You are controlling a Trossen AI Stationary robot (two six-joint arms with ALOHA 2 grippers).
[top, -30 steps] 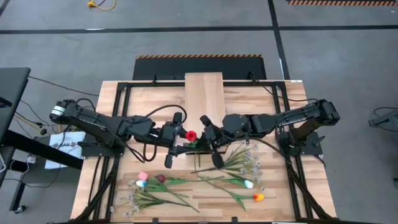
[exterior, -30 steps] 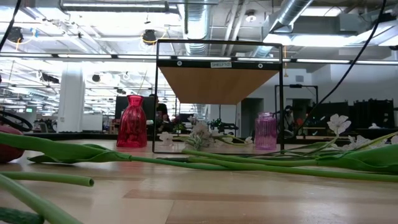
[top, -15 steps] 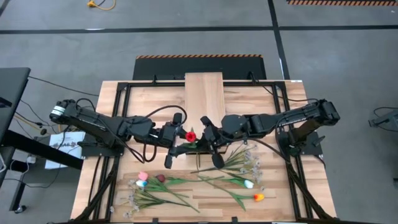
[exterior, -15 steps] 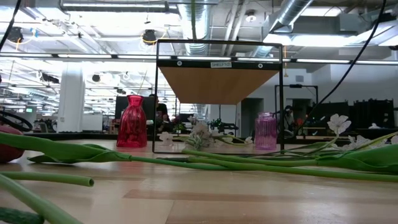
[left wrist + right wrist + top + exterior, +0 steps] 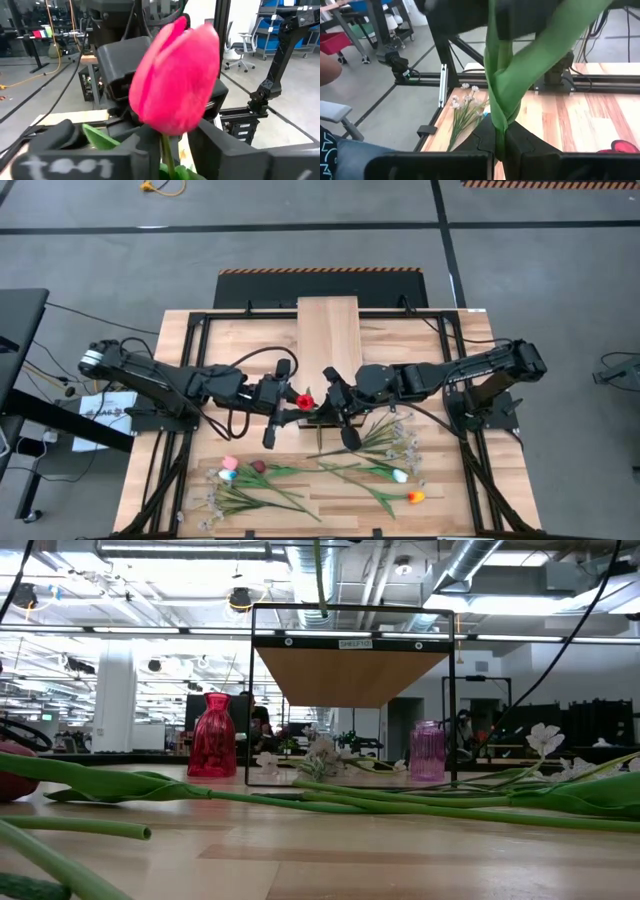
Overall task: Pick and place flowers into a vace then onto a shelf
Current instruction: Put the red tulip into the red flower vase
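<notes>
Two arms meet just in front of the shelf, sharing one red tulip. The left pincer is closing around the stem just under the bloom, and the right pincer is pinched tight on the green stem further down.

Two vases stand near the shelf's black frame in the low view: a red vase just outside its left leg and a purple vase just inside its right leg.

Farther from the shelf, on the near half of the tabletop, lie the other flowers: a pink tulip, a dark maroon tulip, a white tulip and an orange tulip. Two sprays of pale blossoms lie there too, one nearest the right pincer, one by the front left corner.

The shelf's plank is bare, and bare wood flanks it on both sides up to the tabletop edges.
</notes>
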